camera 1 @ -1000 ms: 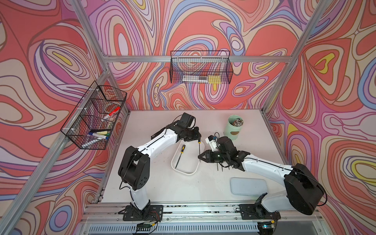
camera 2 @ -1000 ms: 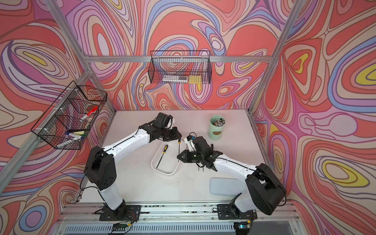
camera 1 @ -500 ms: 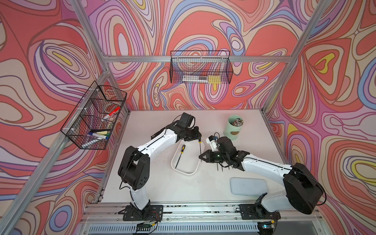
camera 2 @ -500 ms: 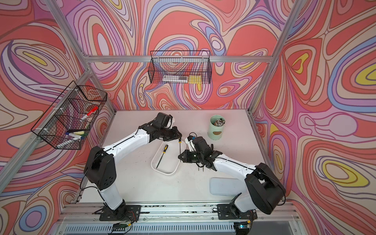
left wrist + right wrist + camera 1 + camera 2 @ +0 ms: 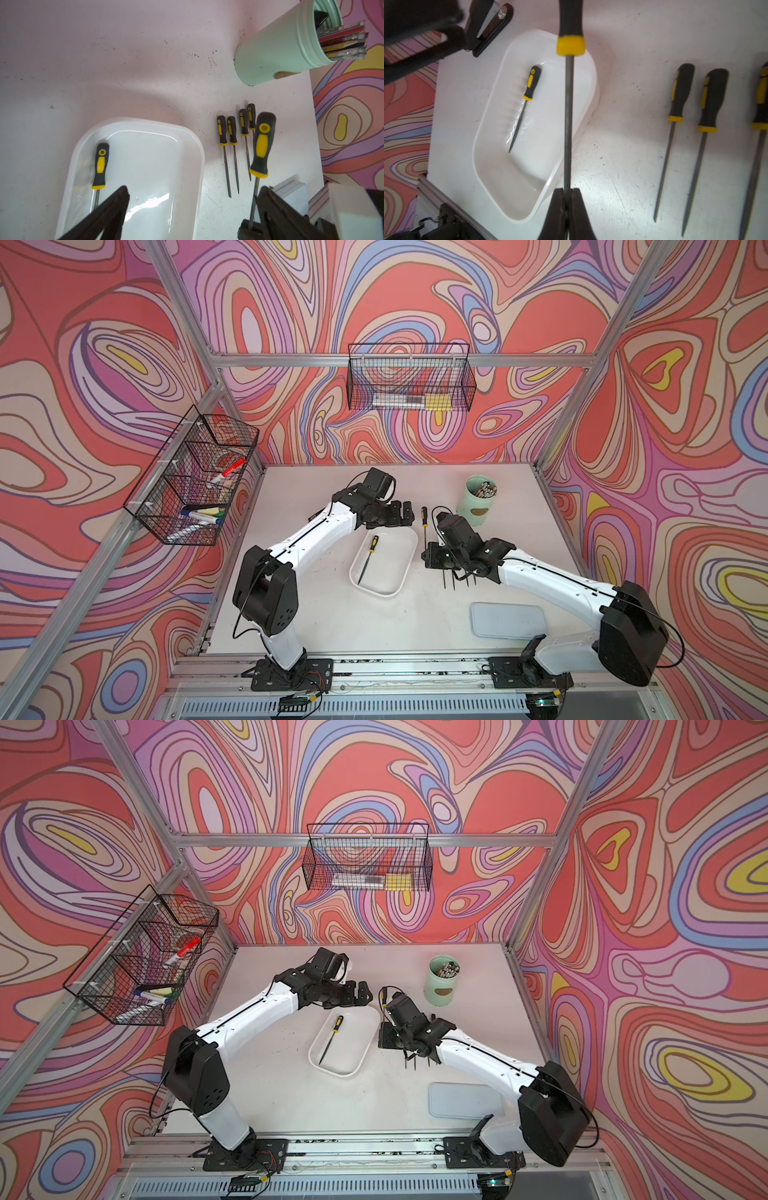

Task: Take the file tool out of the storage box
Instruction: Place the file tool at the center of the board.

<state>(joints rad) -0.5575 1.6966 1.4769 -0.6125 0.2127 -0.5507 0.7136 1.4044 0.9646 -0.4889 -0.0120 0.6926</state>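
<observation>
Storage box (image 5: pixel 145 158): white plastic, glossy, smooth, glare on its floor.
File (image 5: pixel 100 166) inside the storage box: black matt grip, yellow inserts, dull grey metal shaft.
Table (image 5: pixel 104 62) under the storage box: white, matt, speckled with dark scuffs.
Cup (image 5: pixel 276 54) near the storage box: mint-green plastic, satin, ridged at the rim.
Lid (image 5: pixel 508 620): pale grey-blue plastic, matt.
</observation>
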